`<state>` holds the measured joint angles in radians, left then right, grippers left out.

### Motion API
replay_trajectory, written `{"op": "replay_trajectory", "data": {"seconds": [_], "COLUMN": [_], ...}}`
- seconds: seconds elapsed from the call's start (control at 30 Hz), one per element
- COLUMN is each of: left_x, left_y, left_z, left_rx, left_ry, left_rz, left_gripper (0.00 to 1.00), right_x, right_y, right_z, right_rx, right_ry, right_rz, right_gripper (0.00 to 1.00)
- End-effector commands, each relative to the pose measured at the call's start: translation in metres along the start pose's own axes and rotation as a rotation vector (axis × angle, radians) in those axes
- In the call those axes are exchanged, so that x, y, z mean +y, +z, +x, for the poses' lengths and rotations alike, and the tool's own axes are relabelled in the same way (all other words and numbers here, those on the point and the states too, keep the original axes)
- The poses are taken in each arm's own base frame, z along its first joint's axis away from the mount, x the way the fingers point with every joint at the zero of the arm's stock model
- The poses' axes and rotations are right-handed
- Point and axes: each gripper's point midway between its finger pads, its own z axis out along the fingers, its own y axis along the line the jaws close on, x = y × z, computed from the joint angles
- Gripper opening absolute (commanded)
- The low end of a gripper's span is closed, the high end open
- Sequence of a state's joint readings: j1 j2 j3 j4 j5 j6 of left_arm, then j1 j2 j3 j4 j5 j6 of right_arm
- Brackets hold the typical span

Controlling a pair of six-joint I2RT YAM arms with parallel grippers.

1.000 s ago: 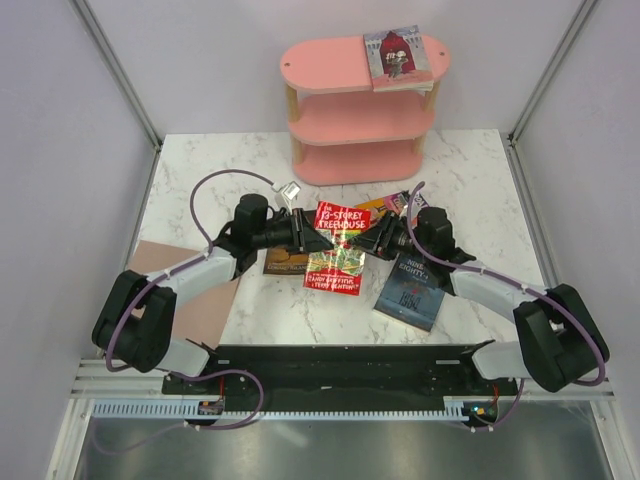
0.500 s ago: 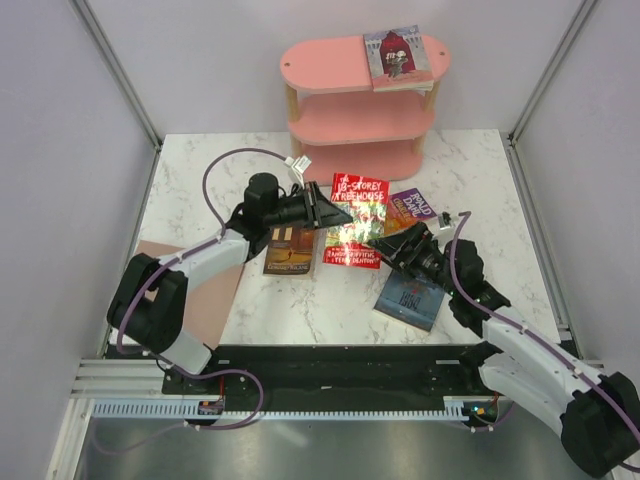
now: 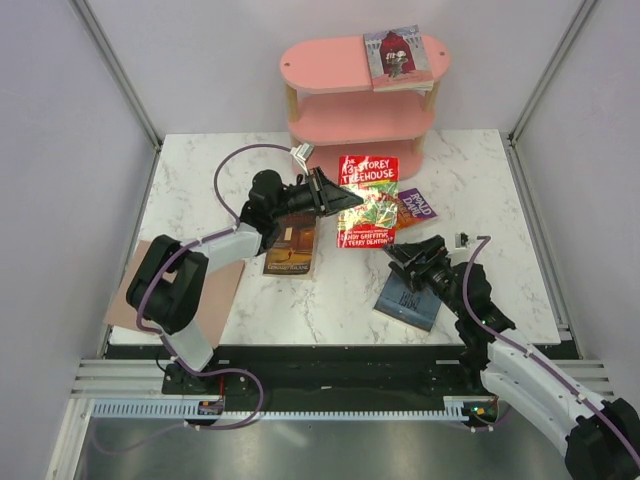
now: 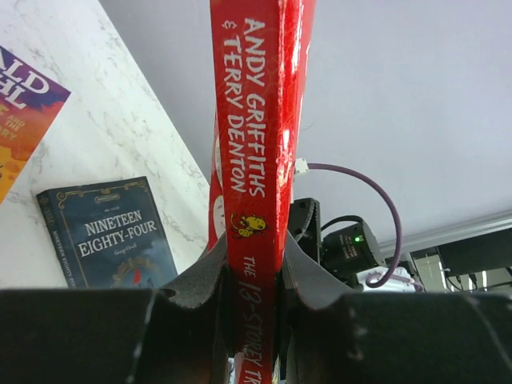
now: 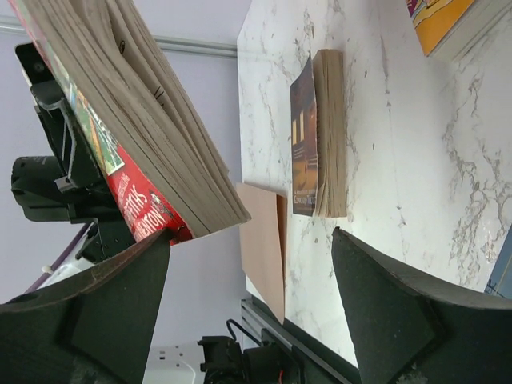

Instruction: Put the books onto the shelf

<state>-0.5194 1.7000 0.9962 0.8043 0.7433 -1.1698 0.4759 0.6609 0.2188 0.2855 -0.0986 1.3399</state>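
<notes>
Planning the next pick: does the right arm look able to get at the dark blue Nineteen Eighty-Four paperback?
Probably yes: the open right hand hangs right by the dark blue Nineteen Eighty-Four paperback, which lies flat with nothing on it.

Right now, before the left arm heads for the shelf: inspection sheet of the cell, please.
Surface: white marble table, flat.
Job's things: red Treehouse book lifted in left tool; Nineteen Eighty-Four, purple Roald Dahl book and brown book flat on table; grey-pink book flat on pink shelf, top board.
Clutter: tan sheet at table's left edge.
Tools: left tool shut on the Treehouse spine; right tool open, empty, over Nineteen Eighty-Four.
Cables: purple cable arching off each arm.
Surroundings: pale walls, metal corner posts.
</notes>
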Motion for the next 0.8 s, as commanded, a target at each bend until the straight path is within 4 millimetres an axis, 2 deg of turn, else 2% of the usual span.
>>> {"op": "replay_trajectory", "data": {"seconds": [0.0,0.07,0.3,0.6,0.67,0.73,0.77], "left_x": [-0.043,-0.042,-0.034,-0.019,-0.016,-0.012,-0.011], "left_y": [0.004,0.007,0.009,0.013,0.013,0.014,0.014], "left_z": [-0.008,-0.005,0.004,0.012,0.013,0.013,0.014], "left_rx": [-0.026,-0.017,-0.007,-0.005,-0.006,-0.008,-0.006], "left_ry": [0.046,0.042,0.025,-0.031,-0.031,-0.033,-0.032], "left_rz": [0.141,0.143,0.134,0.145,0.141,0.135,0.132], "left_gripper": [0.02,0.02,0.02,0.02,0.02,0.02,0.02], "right_x": [0.021,0.023,0.053,0.062,0.065,0.064,0.065], "right_y": [0.006,0.009,0.014,0.006,0.004,0.004,0.003], "right_z": [-0.010,-0.010,-0.015,-0.019,-0.020,-0.019,-0.020], "right_rx": [-0.048,-0.051,-0.050,-0.074,-0.078,-0.077,-0.078], "right_ry": [0.018,0.013,-0.027,-0.007,-0.006,-0.006,-0.003], "right_rz": [-0.091,-0.098,-0.177,-0.223,-0.231,-0.232,-0.233], "right_gripper": [0.88,0.88,0.87,0.84,0.79,0.55,0.45]}}
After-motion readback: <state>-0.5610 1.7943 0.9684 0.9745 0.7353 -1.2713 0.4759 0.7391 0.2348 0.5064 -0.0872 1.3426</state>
